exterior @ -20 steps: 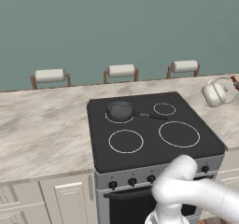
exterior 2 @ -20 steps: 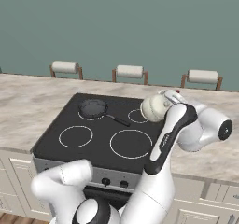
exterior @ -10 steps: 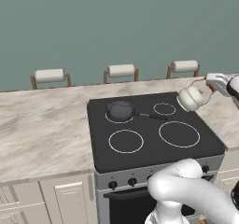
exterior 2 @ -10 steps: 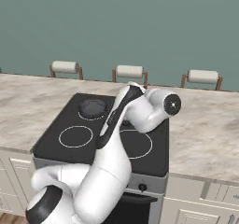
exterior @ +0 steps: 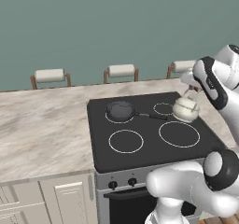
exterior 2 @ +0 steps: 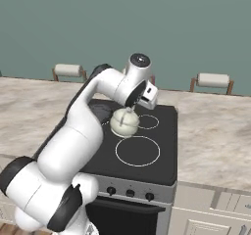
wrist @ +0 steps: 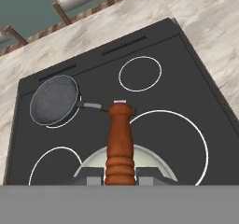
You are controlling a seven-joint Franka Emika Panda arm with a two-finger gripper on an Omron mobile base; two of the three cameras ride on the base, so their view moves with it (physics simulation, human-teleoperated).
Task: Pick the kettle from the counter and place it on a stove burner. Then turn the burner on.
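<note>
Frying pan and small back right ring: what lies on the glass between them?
In the hand view, the stretch between the frying pan and the small ring is bare black glass; the pan's handle passes nearer the camera, below it.

Cream kettle [exterior: 186,109], reddish-brown handle piece [wrist: 120,143]; black cooktop [exterior: 144,146]; marbled beige counter [exterior: 42,129].
</note>
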